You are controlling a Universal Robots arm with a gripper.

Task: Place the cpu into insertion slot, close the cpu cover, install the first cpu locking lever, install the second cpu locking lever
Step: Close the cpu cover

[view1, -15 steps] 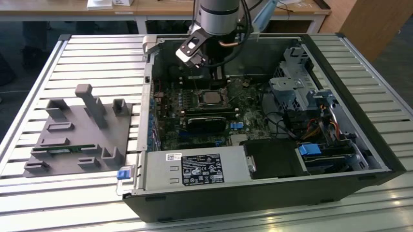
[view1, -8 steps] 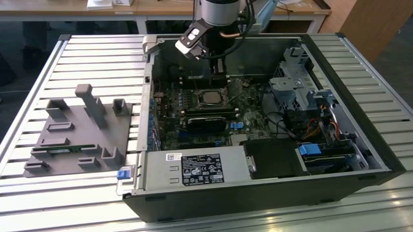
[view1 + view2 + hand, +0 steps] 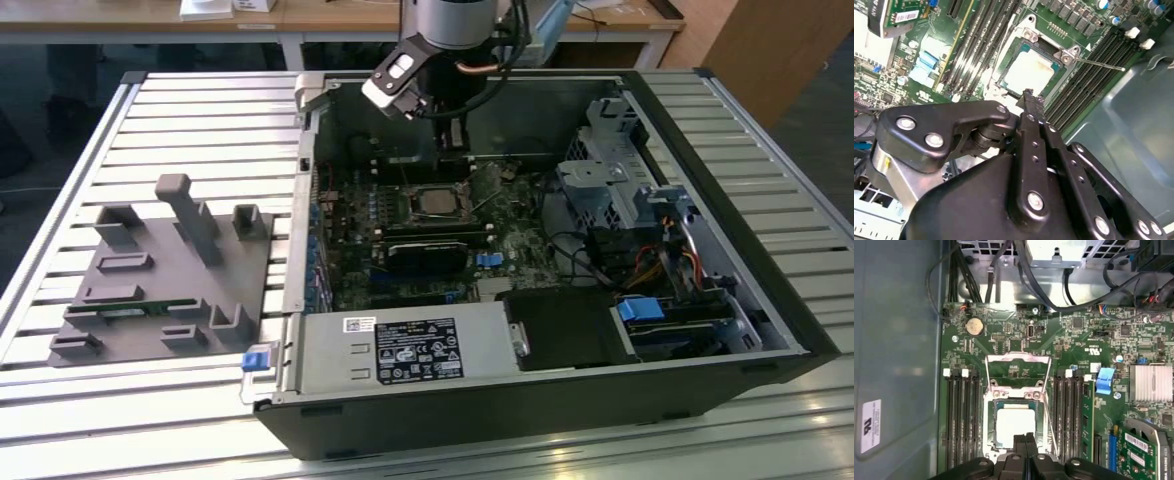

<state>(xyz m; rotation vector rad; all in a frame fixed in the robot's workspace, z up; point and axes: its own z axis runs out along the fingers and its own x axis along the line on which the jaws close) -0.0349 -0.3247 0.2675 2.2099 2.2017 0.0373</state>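
Exterior view's left: grey parts tray (image 3: 160,270) on the slatted table (image 3: 80,130), well apart from the action. No risk there.

Middle: open PC case (image 3: 534,410), arm reaching down into it. Claw (image 3: 1025,439) is pressed together, pinching nothing, tips right over the near edge of the cpu (image 3: 1015,424). Can't tell if they touch it. The cpu lies flat in the insertion slot (image 3: 988,437) and looks square to the rim. The cpu cover (image 3: 1017,359) is flipped open on the far side of the chip from the claw, not yet down. One locking lever (image 3: 1099,63) sticks out loose over the memory slots (image 3: 1089,80).

Risks as I see them:
- Tips drag across the chip, it skews in the slot, and the cover then clamps it crooked and bends pins.
- An off-centre push on the cover twists it, or the tip slips off.
- The thin lever wire slides off the closed tips and springs back.

Exterior view's right: cables (image 3: 601,262) near the board could snag the wrist on a wide swing.
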